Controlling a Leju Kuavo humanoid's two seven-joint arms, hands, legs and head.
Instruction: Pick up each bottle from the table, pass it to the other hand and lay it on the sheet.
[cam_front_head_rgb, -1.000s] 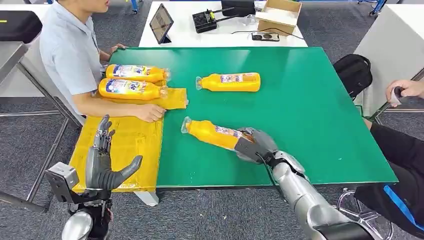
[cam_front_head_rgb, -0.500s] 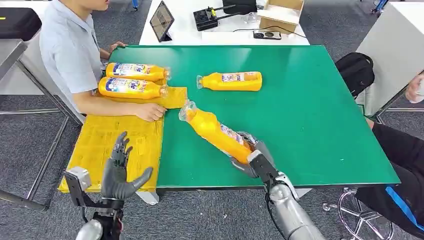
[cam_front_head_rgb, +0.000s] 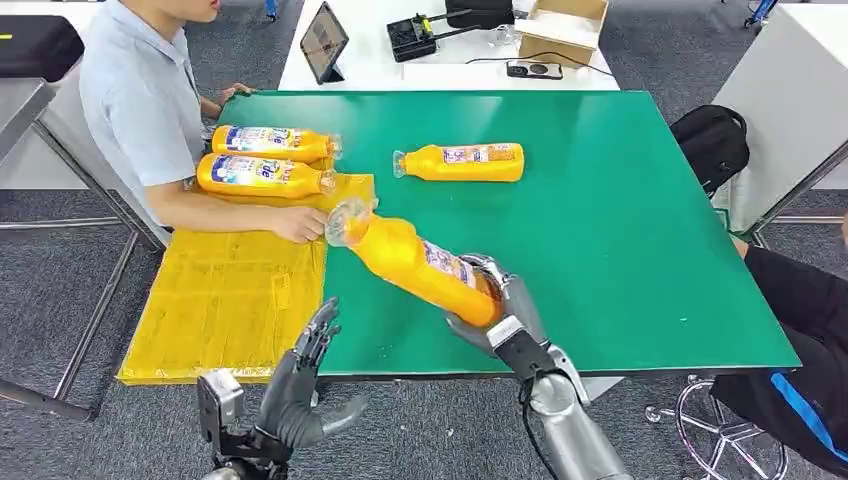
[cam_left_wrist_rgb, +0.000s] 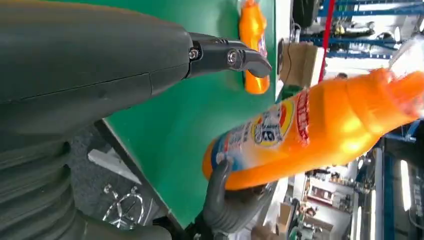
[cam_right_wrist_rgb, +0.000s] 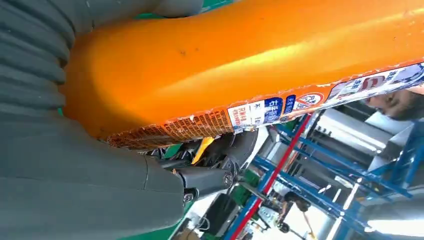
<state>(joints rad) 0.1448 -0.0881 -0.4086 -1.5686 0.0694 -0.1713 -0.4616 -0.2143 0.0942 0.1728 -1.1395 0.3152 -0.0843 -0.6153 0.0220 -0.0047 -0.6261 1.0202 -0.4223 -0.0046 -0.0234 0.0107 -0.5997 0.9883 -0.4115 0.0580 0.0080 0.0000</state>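
Observation:
My right hand (cam_front_head_rgb: 497, 314) grips the base of an orange bottle (cam_front_head_rgb: 415, 261), lifted off the green table (cam_front_head_rgb: 620, 230) and tilted with its clear cap toward the yellow sheet (cam_front_head_rgb: 230, 290). The same bottle (cam_left_wrist_rgb: 310, 130) (cam_right_wrist_rgb: 240, 55) fills both wrist views. My left hand (cam_front_head_rgb: 300, 385) is raised at the table's front edge, fingers spread and empty, to the left of the held bottle. A second orange bottle (cam_front_head_rgb: 462, 162) lies on the table farther back. Two more bottles (cam_front_head_rgb: 265, 143) (cam_front_head_rgb: 258, 175) lie side by side at the sheet's far end.
A person in a light blue shirt (cam_front_head_rgb: 135, 95) sits at the table's left with a hand (cam_front_head_rgb: 300, 225) resting on the sheet near the held bottle's cap. A white table (cam_front_head_rgb: 440, 55) behind holds a tablet, a box and devices. A black bag (cam_front_head_rgb: 710, 145) sits at right.
My right hand lifted the bottle off the table and swung its cap leftward toward the sheet. My left hand moved right and lower, toward the table's front edge.

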